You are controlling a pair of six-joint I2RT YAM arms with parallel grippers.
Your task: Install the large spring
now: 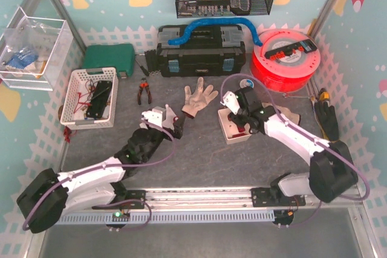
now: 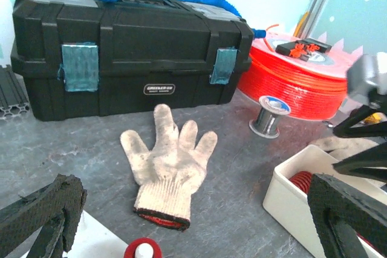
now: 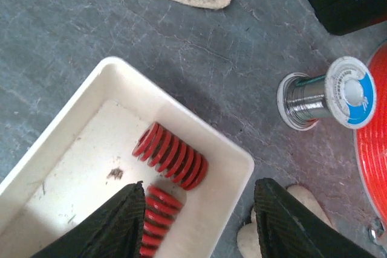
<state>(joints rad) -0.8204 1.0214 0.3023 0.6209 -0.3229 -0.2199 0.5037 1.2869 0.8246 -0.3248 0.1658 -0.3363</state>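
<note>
While both arms lean over the grey counter (image 1: pixel 199 158), the springs number two, both red and both lying in the one white tray (image 3: pixel 78 167). The thicker of them, the large spring (image 3: pixel 171 156), lies bare by the tray corner that faces the solder reel (image 3: pixel 323 93). The second spring (image 3: pixel 158 209) lies just beside it, partly hidden by a finger. The right claw (image 3: pixel 201 188) stands part-way apart astride that corner, one finger above the inside of the tray and one above the outside, gripping nothing. The left claw (image 1: pixel 171 124) gapes wide and empty, well apart from the tray.

Around them are one pale glove (image 1: pixel 198 98) lying flat beyond the two claws, a second glove (image 1: pixel 290 115) half under the right arm, one red filament spool (image 1: pixel 284 58), one black toolbox (image 1: pixel 201 52) with a blue hose (image 1: pixel 211 28) on it, one pair of pliers (image 1: pixel 143 90) and one white basket (image 1: pixel 74 98).

The walls are pale blue, printed with mushrooms and picket fence, and framed in aluminium.
</note>
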